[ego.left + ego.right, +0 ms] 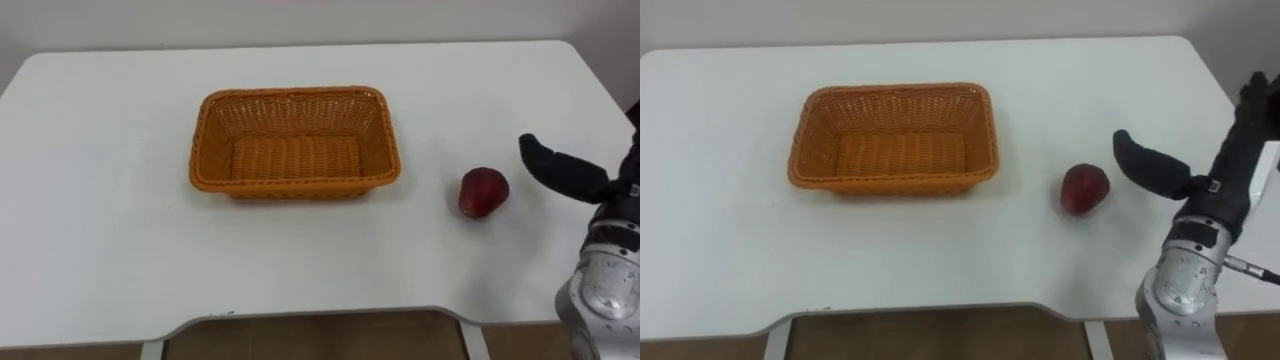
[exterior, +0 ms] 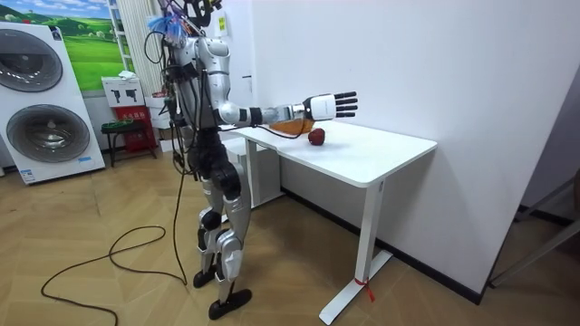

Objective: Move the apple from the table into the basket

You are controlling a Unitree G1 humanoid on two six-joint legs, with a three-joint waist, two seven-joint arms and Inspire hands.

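A dark red apple point(image 1: 484, 192) lies on the white table point(image 1: 100, 250), a short way right of an empty orange wicker basket point(image 1: 295, 93). My right hand point(image 1: 565, 170) comes in from the right and hovers just right of the apple, apart from it. Its fingers are straight and spread, its thumb points toward the apple, and it holds nothing. In the room view the right hand point(image 2: 333, 105) is stretched out open above the table, over the apple point(image 2: 316, 137). I stand upright at the table's edge.
The table's front edge point(image 1: 320, 318) runs well below the basket, and its right edge lies beyond my hand. A white wall backs the table. A washing machine point(image 2: 41, 100) and a small dark stool point(image 2: 122, 131) stand at the room view's left.
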